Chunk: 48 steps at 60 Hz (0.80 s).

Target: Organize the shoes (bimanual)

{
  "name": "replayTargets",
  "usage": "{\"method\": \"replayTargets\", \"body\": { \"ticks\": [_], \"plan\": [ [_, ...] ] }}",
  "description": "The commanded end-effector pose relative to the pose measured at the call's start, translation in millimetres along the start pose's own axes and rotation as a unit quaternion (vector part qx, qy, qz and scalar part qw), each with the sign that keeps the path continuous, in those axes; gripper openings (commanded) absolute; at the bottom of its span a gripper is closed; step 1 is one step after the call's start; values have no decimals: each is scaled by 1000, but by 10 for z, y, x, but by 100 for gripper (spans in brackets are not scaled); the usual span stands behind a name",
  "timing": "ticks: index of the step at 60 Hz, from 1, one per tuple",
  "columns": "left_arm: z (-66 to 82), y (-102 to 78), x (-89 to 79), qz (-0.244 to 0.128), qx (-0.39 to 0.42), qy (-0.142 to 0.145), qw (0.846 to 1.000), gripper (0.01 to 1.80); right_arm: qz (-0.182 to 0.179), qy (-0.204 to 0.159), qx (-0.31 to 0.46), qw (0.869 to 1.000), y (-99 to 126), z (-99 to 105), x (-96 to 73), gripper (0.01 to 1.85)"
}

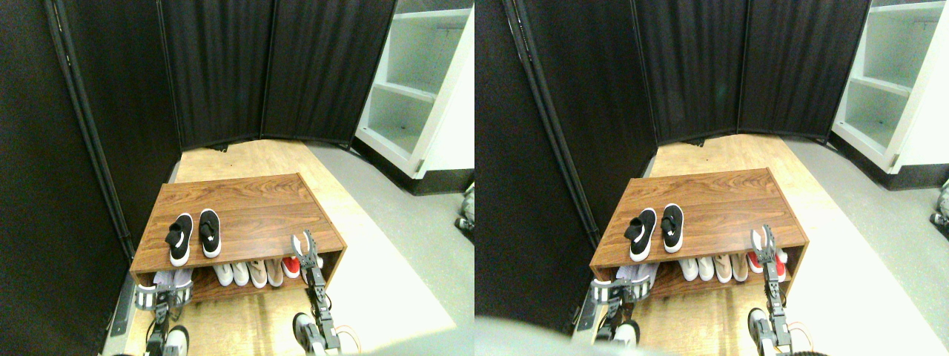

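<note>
The shoes, two black slip-ons with white soles, lie side by side on the left part of the wooden rack's top (259, 204). The left shoe (180, 239) is angled slightly and the right shoe (210, 232) lies straight, and neither is held. My right gripper (305, 245) is raised at the rack's front right edge, well to the right of the shoes, and is open with nothing in it. My left gripper (164, 295) sits low in front of the lower shelf, below the left shoe.
The lower shelf holds a pale shoe (175, 278) at the left, several white and beige shoes (248, 273) and a red shoe (291, 265). Black curtain panels (222, 74) close off the back and left. A white shelf unit (415, 89) stands at the back right.
</note>
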Motion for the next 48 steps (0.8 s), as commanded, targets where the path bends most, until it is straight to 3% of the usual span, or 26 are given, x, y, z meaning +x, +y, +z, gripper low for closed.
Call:
{"method": "replayTargets", "body": {
  "ticks": [1, 6, 13, 18, 20, 23, 24, 25, 35, 48],
  "plan": [
    [232, -74, -117, -41, -14, -26, 999, 148, 15, -10, 10, 1000, 83, 26, 42, 26],
    [367, -80, -109, -57, 2, -59, 997, 126, 21, -11, 14, 1000, 86, 22, 46, 26],
    [620, -134, -43, -89, 33, -114, 989, 75, 28, -11, 7, 1000, 81, 9, 55, 25],
    [742, -184, -4, -103, 47, -142, 983, 58, 25, -11, 9, 1000, 78, 7, 56, 25],
    [819, -227, 26, -113, 61, -161, 979, 39, 23, -11, 15, 1000, 77, 6, 57, 26],
    [920, -271, 96, -140, 76, -154, 975, 15, 25, -11, 17, 999, 73, 7, 58, 26],
    [920, -271, 96, -140, 76, -154, 975, 15, 25, -11, 17, 999, 73, 7, 58, 26],
    [956, -312, 144, -154, 88, -156, 972, 1, 27, -11, 16, 999, 74, 7, 57, 24],
    [969, -479, 360, -149, 144, -177, 962, 1, 26, -8, 14, 1000, 76, 4, 50, 27],
    [814, -623, 584, -135, 153, -139, 969, 1, 28, -14, 11, 999, 78, 17, 35, 25]
  ]
}}
